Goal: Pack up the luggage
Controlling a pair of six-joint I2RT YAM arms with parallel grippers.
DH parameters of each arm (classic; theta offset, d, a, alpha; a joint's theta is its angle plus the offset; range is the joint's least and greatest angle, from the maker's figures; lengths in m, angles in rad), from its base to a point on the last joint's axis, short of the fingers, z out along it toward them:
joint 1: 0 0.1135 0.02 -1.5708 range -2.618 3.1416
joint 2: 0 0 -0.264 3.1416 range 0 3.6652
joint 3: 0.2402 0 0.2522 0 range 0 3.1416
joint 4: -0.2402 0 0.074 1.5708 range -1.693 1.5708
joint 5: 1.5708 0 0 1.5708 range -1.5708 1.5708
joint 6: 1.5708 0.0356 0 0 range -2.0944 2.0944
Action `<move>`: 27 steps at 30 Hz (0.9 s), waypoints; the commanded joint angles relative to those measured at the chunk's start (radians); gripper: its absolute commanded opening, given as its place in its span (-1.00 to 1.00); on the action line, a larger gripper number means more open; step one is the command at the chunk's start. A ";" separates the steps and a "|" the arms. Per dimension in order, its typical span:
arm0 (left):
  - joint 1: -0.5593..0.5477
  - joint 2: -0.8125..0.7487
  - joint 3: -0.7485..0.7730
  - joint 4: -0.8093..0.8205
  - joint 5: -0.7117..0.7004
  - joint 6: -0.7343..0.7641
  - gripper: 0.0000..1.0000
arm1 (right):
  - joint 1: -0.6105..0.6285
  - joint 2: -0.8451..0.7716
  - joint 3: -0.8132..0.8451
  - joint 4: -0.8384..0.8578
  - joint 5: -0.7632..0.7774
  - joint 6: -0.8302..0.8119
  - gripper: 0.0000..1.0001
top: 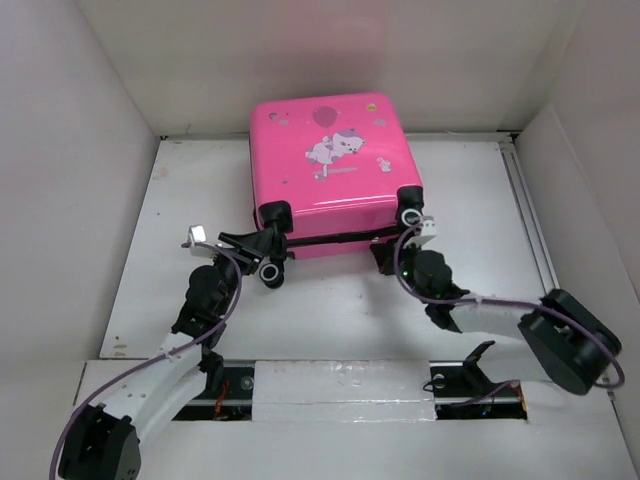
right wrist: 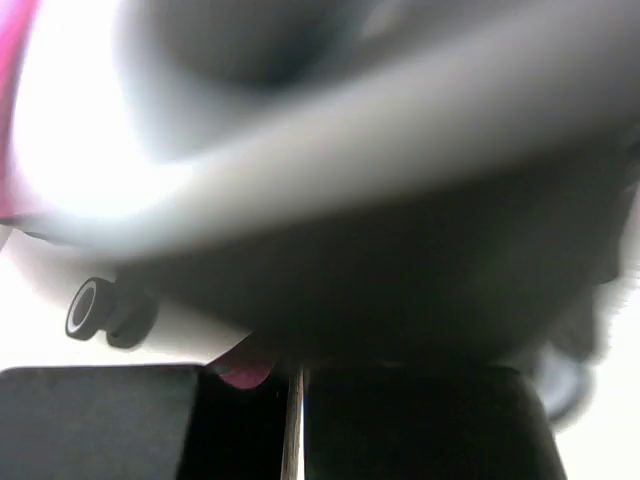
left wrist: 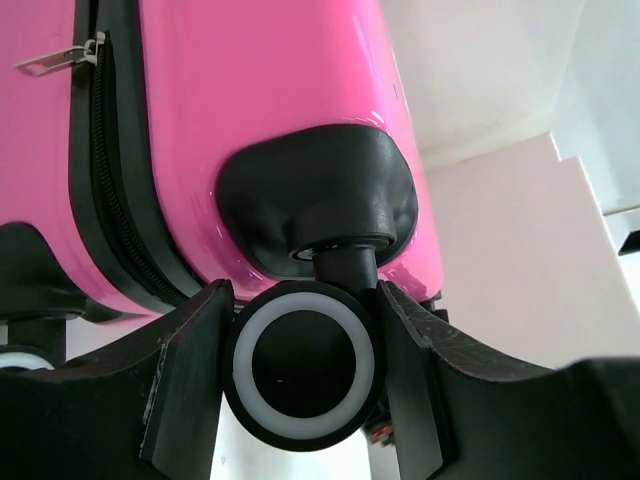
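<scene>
The hot-pink luggage (top: 330, 160) lies flat and zipped shut at the back centre, its print facing up and its wheels towards me. My left gripper (top: 268, 264) is at the near-left corner. In the left wrist view the gripper (left wrist: 303, 385) has a finger pressed on each side of a black wheel with a white ring (left wrist: 303, 365). My right gripper (top: 386, 258) is against the near edge, below the near-right wheel (top: 410, 214). In the blurred right wrist view the gripper (right wrist: 298, 425) has its jaws together with only a slit of light between them. A dark blurred mass fills that view.
The black zipper (left wrist: 105, 170) runs along the shell, with a metal pull (left wrist: 55, 58) at the top left. Another wheel (right wrist: 85, 307) shows at the left of the right wrist view. White walls enclose the table (top: 200, 330). A rail (top: 530, 230) runs along its right side.
</scene>
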 commanded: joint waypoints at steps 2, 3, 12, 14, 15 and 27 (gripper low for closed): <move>-0.038 0.079 0.075 0.057 0.137 0.046 -1.00 | 0.242 0.157 0.031 0.239 0.115 -0.015 -1.00; -0.038 0.094 0.075 0.088 0.151 0.030 -1.00 | 0.271 0.187 0.048 0.239 0.149 -0.036 -1.00; -0.208 0.229 0.221 0.139 0.161 0.062 -1.00 | 0.497 0.295 0.266 0.155 0.054 -0.096 -1.00; -0.285 0.255 0.284 0.139 0.135 0.075 -1.00 | 0.508 0.315 0.310 0.126 0.003 -0.096 -1.00; -0.349 0.266 0.299 0.139 0.111 0.075 -1.00 | 0.508 0.324 0.329 0.117 -0.033 -0.096 -1.00; -0.597 0.280 0.272 0.201 -0.036 -0.003 -1.00 | 0.543 0.583 0.418 0.628 -0.169 0.088 -1.00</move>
